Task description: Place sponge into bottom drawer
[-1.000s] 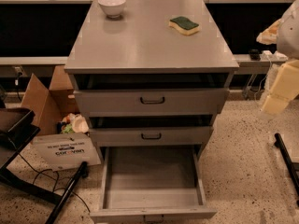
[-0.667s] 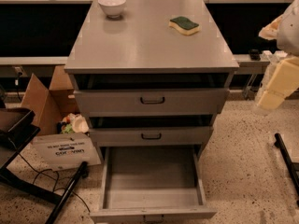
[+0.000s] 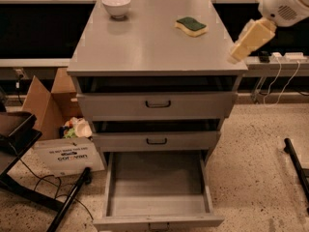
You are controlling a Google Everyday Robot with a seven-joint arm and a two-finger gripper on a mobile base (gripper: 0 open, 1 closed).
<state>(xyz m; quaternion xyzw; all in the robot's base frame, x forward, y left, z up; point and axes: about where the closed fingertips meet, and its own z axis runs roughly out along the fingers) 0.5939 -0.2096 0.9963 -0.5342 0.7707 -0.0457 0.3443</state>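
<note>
1. since a second ago the gripper (image 3: 237, 53) has swung inward. it was hanging off the cabinet's right side, already higher than the top, and now it hovers at the right edge of the cabinet top (image 3: 145, 47).
2. it carries nothing that i can see, and i cannot tell from here whether it is released or clenched.
3. the sponge (image 3: 191, 26) has not shifted. it lies green face up on the far right part of the top, untouched, up and to the left of the gripper with bare surface between them.
4. the white bowl (image 3: 116, 5) sits at the far left corner, well apart from the sponge and out of the arm's path.
5. the bottom drawer (image 3: 157, 182) stands pulled right out at floor level with its tray bare. the two drawers above it are only slightly ajar.
6. my reading is that the arm has started its reach and the pick is not yet made. with the drawer already open, what remains is grasping the sponge, carrying it down past the cabinet front, and letting go over the tray.
</note>
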